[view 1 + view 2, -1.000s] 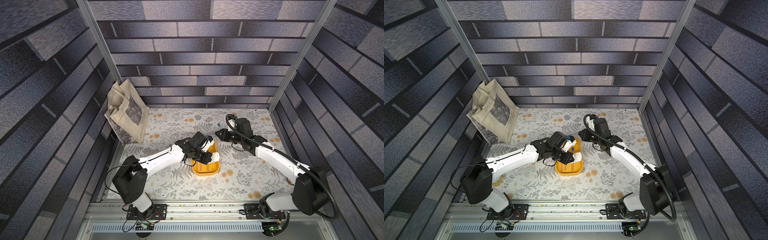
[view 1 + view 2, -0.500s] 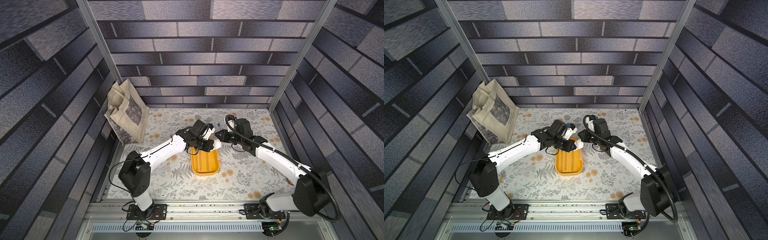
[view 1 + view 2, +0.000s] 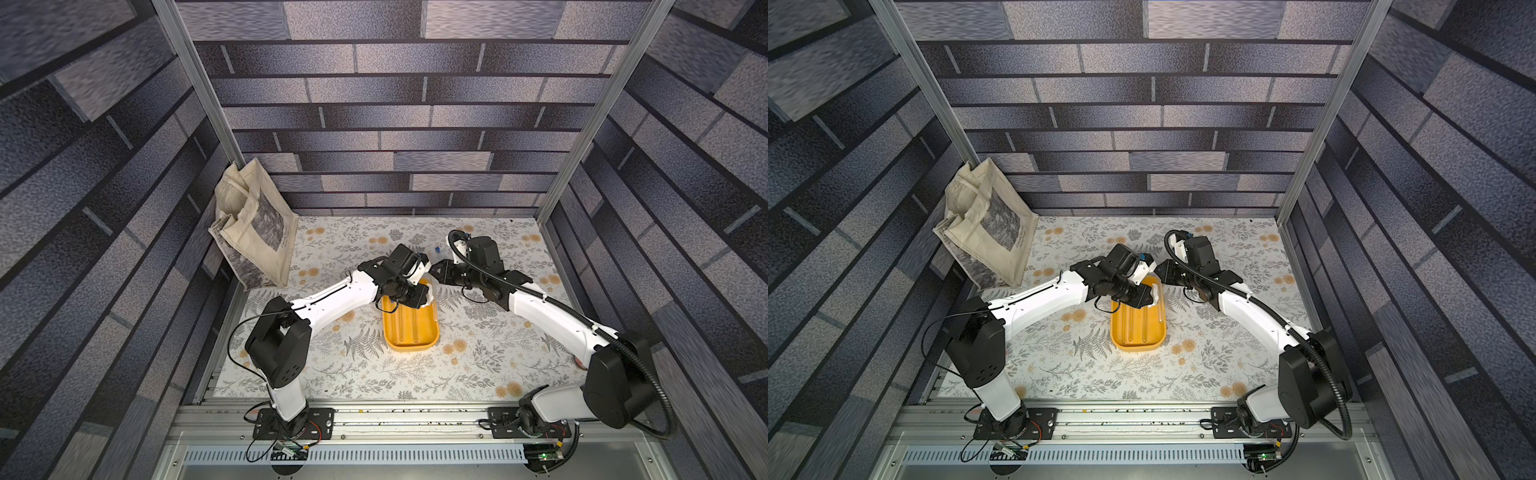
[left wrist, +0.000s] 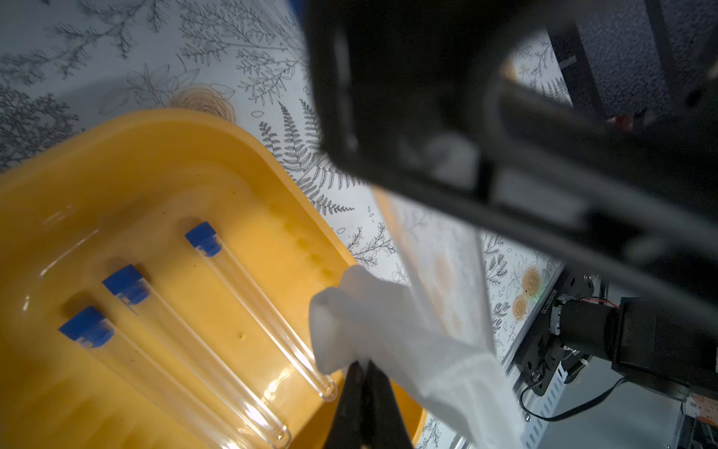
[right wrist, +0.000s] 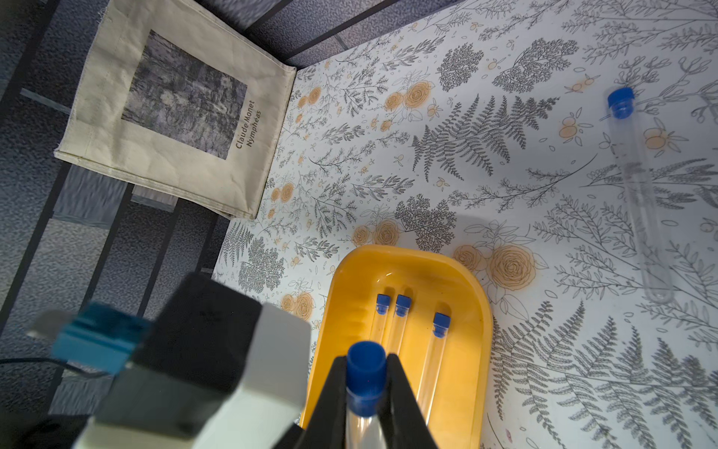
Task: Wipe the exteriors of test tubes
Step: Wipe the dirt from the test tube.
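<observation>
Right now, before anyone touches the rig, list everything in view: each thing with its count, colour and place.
test tubes: five, clear with blue caps; three in the tray, one on the table, one in the right gripper
tray: one, yellow, mid-table
cloth: one, white, over the tray's rim
tote bag: one, beige, against the left wall
table: one, floral-patterned
left gripper: one, black, shut on the cloth
right gripper: one, black, shut on a tube's capped end

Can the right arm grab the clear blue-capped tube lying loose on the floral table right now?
Probably not yet: the right claw is shut on another clear blue-capped tube. The loose tube lies in the open, nothing covering it.
</observation>
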`<state>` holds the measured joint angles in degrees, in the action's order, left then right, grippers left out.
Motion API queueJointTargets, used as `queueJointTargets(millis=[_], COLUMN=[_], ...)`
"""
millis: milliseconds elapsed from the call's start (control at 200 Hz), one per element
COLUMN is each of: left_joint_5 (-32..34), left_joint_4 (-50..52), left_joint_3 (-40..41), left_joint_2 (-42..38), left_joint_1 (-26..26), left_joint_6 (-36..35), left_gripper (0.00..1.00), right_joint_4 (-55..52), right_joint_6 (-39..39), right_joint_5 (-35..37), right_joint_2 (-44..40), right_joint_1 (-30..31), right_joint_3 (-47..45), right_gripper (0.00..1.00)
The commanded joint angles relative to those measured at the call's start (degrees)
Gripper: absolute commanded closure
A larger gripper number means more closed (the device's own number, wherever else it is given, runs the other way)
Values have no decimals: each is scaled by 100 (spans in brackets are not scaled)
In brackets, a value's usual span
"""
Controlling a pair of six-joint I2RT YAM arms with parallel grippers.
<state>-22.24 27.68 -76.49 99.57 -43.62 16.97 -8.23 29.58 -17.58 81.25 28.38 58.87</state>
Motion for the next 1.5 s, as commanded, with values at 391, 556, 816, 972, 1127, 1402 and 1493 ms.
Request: queueJointTargets(millis=[391, 556, 816, 972, 1127, 1402, 1493], left_joint_5=[172, 292, 1038, 1058, 562, 325, 408], left_joint_4=[-593, -587, -466, -332, -935, -1512, -1666], left_joint_3=[1162, 1125, 1158, 952, 1098, 1481, 1574], left_joint_2=[-922, -947, -1004, -863, -1009, -1383, -1481], left_joint_1=[-482, -324, 160, 89, -181, -353, -355], left_joint_6=[374, 304, 562, 460, 321, 56, -116], left_gripper=[97, 97, 96, 97, 96, 96, 96], right_joint_4=[-128, -117, -88, -10, 49, 171, 178], right_joint_6=[-136, -101, 96, 247, 237, 290, 316], right_joint_5=[-130, -61, -174, -291, -163, -163, -205], right_joint_2=[19, 149, 164, 153, 230, 409, 395], right_joint_1=[48, 49, 49, 45, 45, 48, 46], right_joint_3=[164, 431, 516, 521, 494, 507, 485], right_gripper=[86, 86, 86, 86, 86, 86, 86])
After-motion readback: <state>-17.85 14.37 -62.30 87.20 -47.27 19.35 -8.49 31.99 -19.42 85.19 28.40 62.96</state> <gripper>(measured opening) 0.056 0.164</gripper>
